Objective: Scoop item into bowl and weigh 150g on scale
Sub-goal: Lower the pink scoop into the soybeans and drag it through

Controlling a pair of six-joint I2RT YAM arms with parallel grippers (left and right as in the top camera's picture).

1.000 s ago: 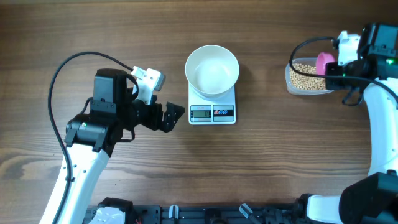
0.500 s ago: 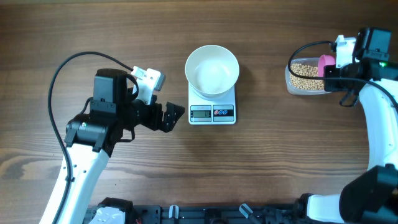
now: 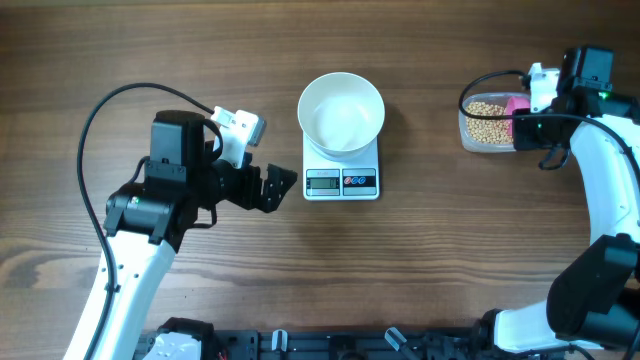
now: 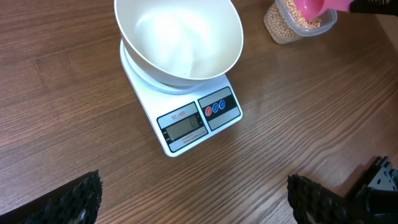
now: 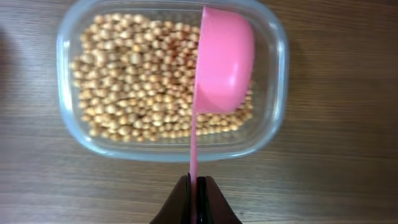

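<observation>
Right claw [image 5: 194,186] grips scoop [image 5: 224,62]; tub [image 5: 273,124] holds beans [image 5: 137,74].

A brown wooden table [image 3: 430,260] with dark, streaky grain fills every view. Toward its far right side sits a clear plastic tub [image 5: 268,93] — a rounded rectangle with a thick see-through rim, its long side running across the table. A pink plastic scoop [image 5: 222,59] sits over the tub's right half — its rounded cup is tipped on its side so the smooth outer shell shows, and its thin flat handle, seen edge-on, runs straight back across the tub's near rim.
</observation>
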